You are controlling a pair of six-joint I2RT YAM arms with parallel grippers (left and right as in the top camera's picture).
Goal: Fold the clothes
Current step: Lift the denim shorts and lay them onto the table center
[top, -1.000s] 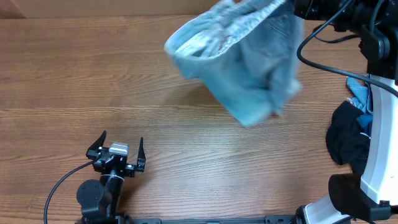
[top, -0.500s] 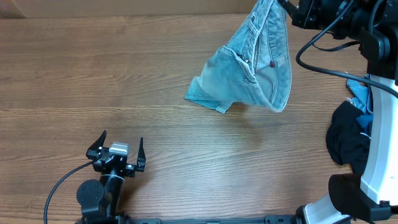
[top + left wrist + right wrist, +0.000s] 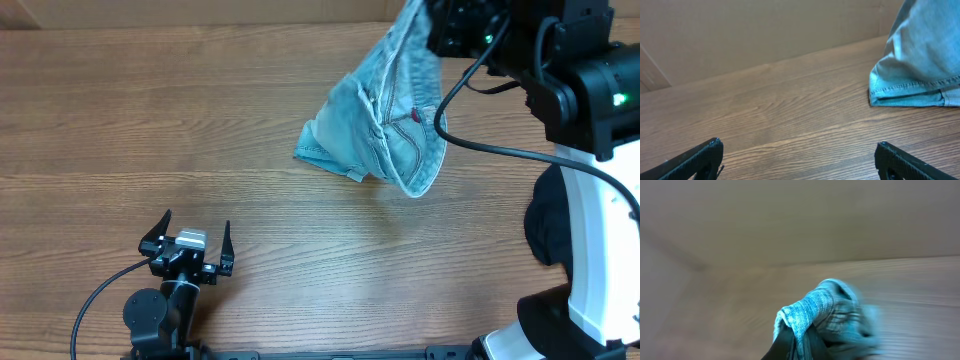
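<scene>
Jeans hang over the bench at one o'clock

On the wooden bench, the pale denim jeans drape lengthwise down from the right end effector, which is clamped on their top edge, and the hem touches the wood. The left end effector gapes empty at seven o'clock, with the hem well apart toward its one o'clock.

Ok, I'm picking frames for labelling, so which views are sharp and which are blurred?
Overhead: sharp and evenly lit, with the seams of the denim jeans crisp and no glare on the table. Left wrist: sharp too, and the hem stitching is readable. Right wrist: motion-blurred throughout, with a smeared background; only the denim bunched at the right claw is recognisable.
</scene>
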